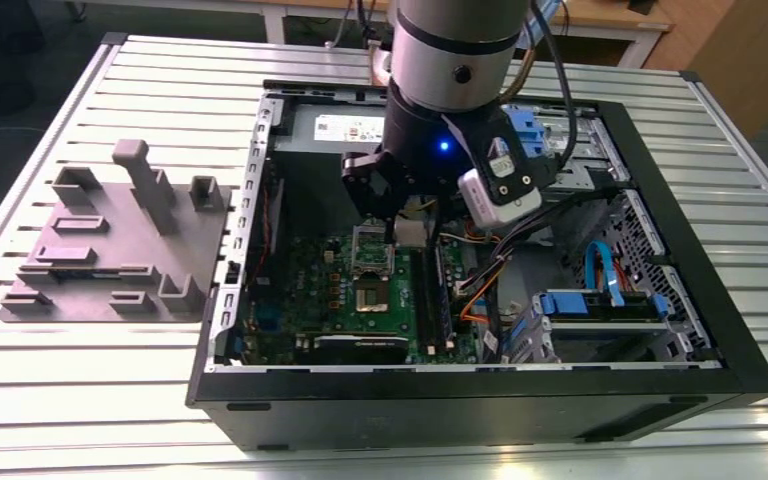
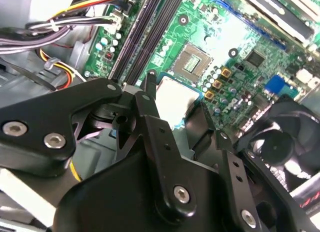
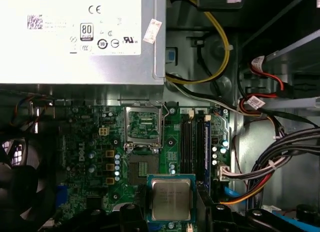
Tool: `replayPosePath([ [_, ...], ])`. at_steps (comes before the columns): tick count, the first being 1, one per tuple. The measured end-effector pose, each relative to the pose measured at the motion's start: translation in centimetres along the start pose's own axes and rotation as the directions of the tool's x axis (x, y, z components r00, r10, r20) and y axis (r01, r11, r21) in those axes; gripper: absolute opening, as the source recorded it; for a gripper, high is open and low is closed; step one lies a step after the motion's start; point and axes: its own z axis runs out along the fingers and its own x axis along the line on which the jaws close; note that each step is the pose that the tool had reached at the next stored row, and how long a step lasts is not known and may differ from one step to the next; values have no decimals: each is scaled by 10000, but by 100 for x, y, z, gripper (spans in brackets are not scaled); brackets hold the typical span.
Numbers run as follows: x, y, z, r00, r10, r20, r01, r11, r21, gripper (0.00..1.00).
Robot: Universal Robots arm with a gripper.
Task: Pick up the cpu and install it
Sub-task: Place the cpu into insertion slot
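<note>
Exterior view: arm point(image 1: 451, 60) vertical inside case point(image 1: 491, 405); first wrist view: claw point(image 3: 171, 212) pinching cpu point(image 3: 171, 196) above motherboard point(image 3: 100, 142).

A white label point(image 3: 75, 27) with black print, round approval marks and a small code square covers the grey metal box point(image 3: 145, 67), well ahead of the gripper point(image 3: 171, 208). A small white sticker point(image 3: 152, 31) sits at the box's corner. Faint etched lines mark the cpu point(image 3: 171, 199) between the gripper's fingers. White lettering stands on the motherboard point(image 3: 95, 137) nearby.
</note>
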Motion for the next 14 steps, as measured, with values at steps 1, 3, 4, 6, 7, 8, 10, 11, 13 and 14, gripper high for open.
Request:
replayPosePath([
  [1,-1,-3,17,10000,-84,-13,84,10000,1,47],
  [3,0,-9,55,9999,-151,-23,151,9999,0,47],
  [4,1,-10,73,9999,-154,-25,154,9999,0,47],
  [6,1,-10,109,9999,-157,-26,157,9999,0,47],
  [7,3,-10,127,9999,-158,-27,158,9999,0,47],
  [8,8,-10,144,9999,-158,-28,158,9999,1,47],
  [10,36,-11,182,9999,-157,-30,157,9999,1,47],
  [11,57,-11,200,9999,-157,-31,157,9999,2,47],
  [13,84,-11,236,9999,-157,-36,157,9999,-1,47],
  [14,94,-11,254,9999,-158,-42,158,9999,0,47],
])
